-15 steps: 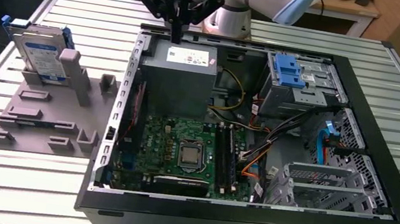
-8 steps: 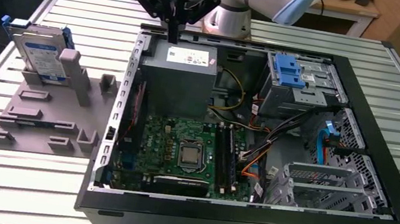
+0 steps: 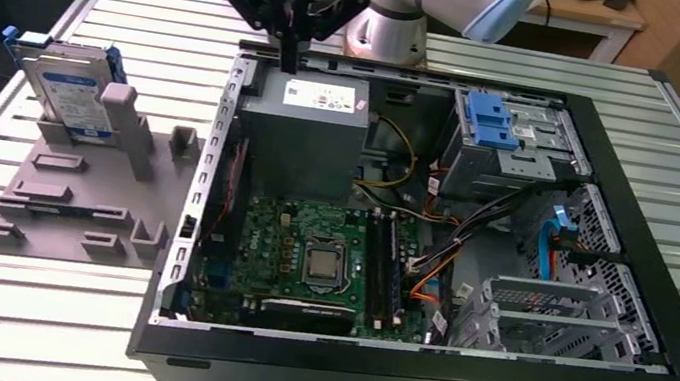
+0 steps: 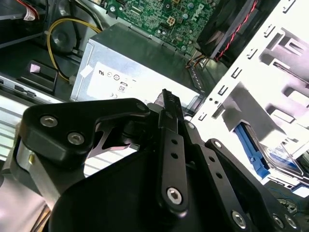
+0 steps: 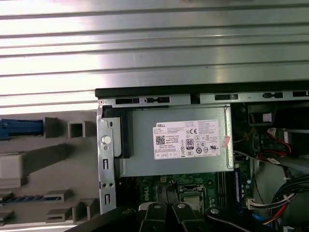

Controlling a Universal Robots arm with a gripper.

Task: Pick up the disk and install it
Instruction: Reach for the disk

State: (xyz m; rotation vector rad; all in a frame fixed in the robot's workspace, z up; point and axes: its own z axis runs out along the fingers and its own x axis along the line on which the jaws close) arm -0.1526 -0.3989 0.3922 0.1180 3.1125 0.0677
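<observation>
Your gripper [image 3: 289, 62], clenched on nothing, hangs above the power supply [image 3: 299, 144], well apart from the disk [image 3: 68, 94], which stands on edge in the grey stand [image 3: 67, 210], probably so its top edge offers a grasp.

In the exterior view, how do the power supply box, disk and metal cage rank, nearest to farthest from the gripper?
1. Power supply box, just below the gripper.
2. Disk, upright in the grey stand, exterior view's left.
3. Metal cage, low on the exterior view's right.
</observation>
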